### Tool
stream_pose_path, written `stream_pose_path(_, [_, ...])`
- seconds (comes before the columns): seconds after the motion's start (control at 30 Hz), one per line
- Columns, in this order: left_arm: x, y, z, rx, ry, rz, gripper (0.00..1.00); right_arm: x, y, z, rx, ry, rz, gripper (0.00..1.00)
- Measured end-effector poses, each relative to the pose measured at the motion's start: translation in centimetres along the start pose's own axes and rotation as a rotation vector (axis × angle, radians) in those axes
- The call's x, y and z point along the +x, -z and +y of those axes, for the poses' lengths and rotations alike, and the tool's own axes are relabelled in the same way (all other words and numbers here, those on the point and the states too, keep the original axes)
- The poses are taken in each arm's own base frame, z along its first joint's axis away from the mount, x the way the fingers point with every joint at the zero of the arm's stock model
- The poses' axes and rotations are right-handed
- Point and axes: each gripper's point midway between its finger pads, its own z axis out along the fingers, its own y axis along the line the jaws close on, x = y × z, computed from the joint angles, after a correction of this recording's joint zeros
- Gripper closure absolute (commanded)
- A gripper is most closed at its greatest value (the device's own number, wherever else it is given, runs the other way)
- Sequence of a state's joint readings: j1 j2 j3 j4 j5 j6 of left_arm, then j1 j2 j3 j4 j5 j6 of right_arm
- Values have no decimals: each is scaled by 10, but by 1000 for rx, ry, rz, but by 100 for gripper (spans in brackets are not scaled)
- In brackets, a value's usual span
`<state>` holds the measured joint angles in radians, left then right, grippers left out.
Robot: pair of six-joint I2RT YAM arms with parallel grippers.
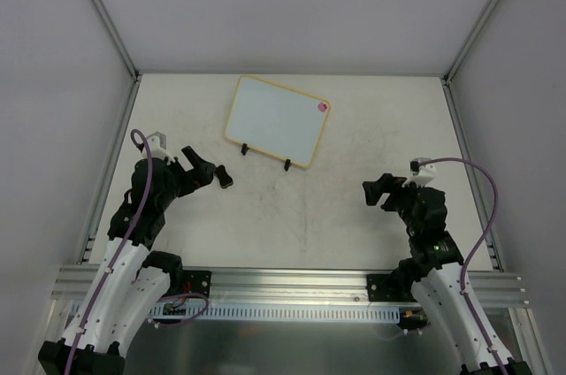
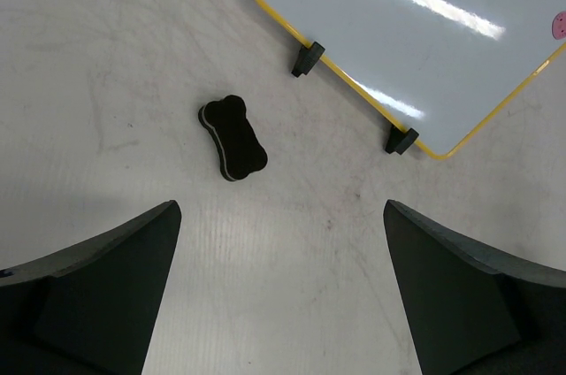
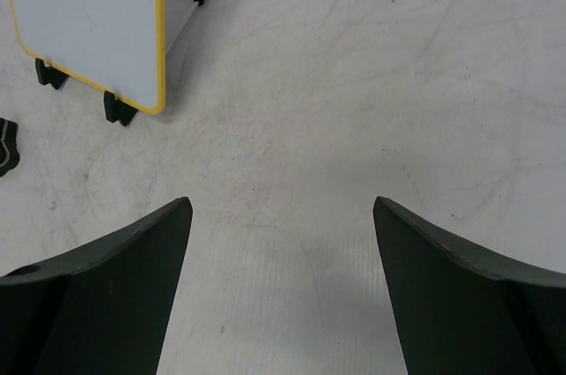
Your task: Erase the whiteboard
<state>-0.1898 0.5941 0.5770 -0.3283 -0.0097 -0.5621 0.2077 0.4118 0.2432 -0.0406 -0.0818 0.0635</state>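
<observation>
One whiteboard sits at the upper middle of the top view, on the bench. Lower left of it we see a black eraser just beside the left claw, which gapes empty. The right claw, centre right, gapes empty too.

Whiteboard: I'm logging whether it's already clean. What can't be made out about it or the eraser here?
Whiteboard surface, left wrist view: glare streaks cover parts; top and right edges cut it off.
Faint marks, top view: board too small to tell.
Board, right wrist view: cut off by top and left edges.
Eraser, right wrist view: only a sliver at the left edge.
</observation>
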Motion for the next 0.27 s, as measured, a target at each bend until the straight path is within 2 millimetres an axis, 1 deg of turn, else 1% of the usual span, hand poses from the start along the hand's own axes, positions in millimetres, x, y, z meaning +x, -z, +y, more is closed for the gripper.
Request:
stream_pose_path(0.1, [0, 0, 0, 0, 0, 1, 1, 1, 0, 0, -1, 0, -2, 12])
stream_pose_path(0.23, [0, 0, 0, 0, 0, 1, 1, 3, 0, -1, 0, 0, 3, 14])
stream_pose_path(0.27, [0, 0, 0, 0, 0, 0, 1, 3, 0, -1, -1, 0, 2, 13])
